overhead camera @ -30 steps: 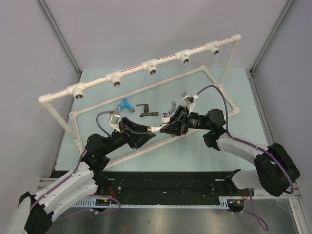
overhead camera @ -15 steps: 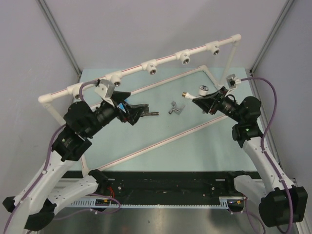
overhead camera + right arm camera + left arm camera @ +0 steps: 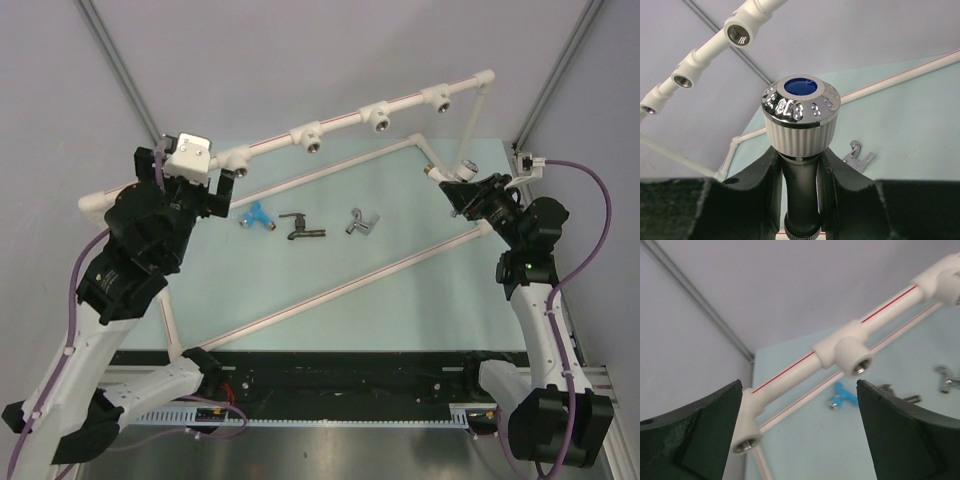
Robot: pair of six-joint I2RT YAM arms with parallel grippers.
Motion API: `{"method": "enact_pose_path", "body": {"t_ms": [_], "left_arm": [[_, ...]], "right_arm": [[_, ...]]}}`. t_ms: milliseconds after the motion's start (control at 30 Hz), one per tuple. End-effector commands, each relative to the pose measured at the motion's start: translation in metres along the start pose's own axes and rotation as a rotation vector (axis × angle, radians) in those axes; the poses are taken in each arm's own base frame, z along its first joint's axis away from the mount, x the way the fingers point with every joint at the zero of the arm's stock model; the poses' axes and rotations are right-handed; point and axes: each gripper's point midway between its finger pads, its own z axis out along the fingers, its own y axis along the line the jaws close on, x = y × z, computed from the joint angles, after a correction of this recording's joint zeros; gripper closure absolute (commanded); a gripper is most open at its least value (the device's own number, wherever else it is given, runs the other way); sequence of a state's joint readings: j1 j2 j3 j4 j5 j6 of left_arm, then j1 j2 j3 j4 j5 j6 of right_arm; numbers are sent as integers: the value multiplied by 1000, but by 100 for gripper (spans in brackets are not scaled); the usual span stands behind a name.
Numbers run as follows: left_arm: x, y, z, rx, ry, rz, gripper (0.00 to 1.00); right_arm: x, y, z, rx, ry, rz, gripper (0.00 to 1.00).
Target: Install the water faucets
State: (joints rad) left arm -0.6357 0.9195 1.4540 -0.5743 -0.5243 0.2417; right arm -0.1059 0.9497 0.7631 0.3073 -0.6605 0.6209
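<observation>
Your left gripper (image 3: 800, 387) is spread wide before the pipe rail (image 3: 788, 372). Your right gripper (image 3: 800, 165) pinches the white faucet (image 3: 799, 127).

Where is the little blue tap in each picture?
Top external: the blue faucet lies on the table, left of the middle, beside the dark faucet.
Left wrist: it lies on the table low and right of centre.
Right wrist: not in it; the blue there is the cap on the white faucet.
Shared landmark: the white pipe rail with round sockets.
</observation>
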Motion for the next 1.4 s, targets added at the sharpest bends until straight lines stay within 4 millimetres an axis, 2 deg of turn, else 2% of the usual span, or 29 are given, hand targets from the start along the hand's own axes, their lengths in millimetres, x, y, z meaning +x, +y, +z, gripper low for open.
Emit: {"method": "enact_pose_path", "body": {"t_ms": [0,67,100,133,200,367,467,633,833,933,967,1000,1033,1067,1200,1233,1300,1367], "left_arm": [[31,41,7,-156,120,331,0],[33,44,10,-145,79,399,0],[50,44,16,-131,103,437,0],[50,37,19,-82,77,455,0],[58,39,24,-73,82,508,0],[48,54,41,-159,51,570,1],[40,54,52,-178,7,614,2],[41,52,67,-195,-2,679,3],[49,54,74,-229,27,726,11],[54,53,72,-226,24,714,22],[56,52,72,-225,25,711,29],[60,51,72,-221,27,708,33],[61,51,70,-219,23,697,36],[62,49,69,-212,21,692,44],[72,41,67,-184,12,663,59],[73,41,65,-184,9,653,66],[71,41,64,-193,-15,636,72],[70,41,61,-200,-30,613,83]], "right_arm": [[-31,12,0,-14,-95,-56,100],[-32,10,3,-17,-98,-53,100],[-32,10,4,-20,-100,-52,100],[-34,11,5,-24,-101,-54,100],[-34,9,8,-29,-95,-44,100],[-32,9,14,-56,-88,-32,100],[-35,10,15,-59,-105,-59,100],[-40,9,18,-53,-133,-104,100],[-47,10,31,-49,-182,-182,100],[-52,7,40,-25,-221,-232,100],[-55,2,44,1,-239,-242,100],[-62,0,45,15,-268,-287,100],[-57,6,51,3,-270,-302,100],[-62,3,52,36,-301,-319,100],[-74,4,61,69,-390,-428,100],[-78,2,61,87,-412,-448,100],[-84,1,63,91,-447,-466,100],[-92,0,61,103,-481,-487,100]]}}
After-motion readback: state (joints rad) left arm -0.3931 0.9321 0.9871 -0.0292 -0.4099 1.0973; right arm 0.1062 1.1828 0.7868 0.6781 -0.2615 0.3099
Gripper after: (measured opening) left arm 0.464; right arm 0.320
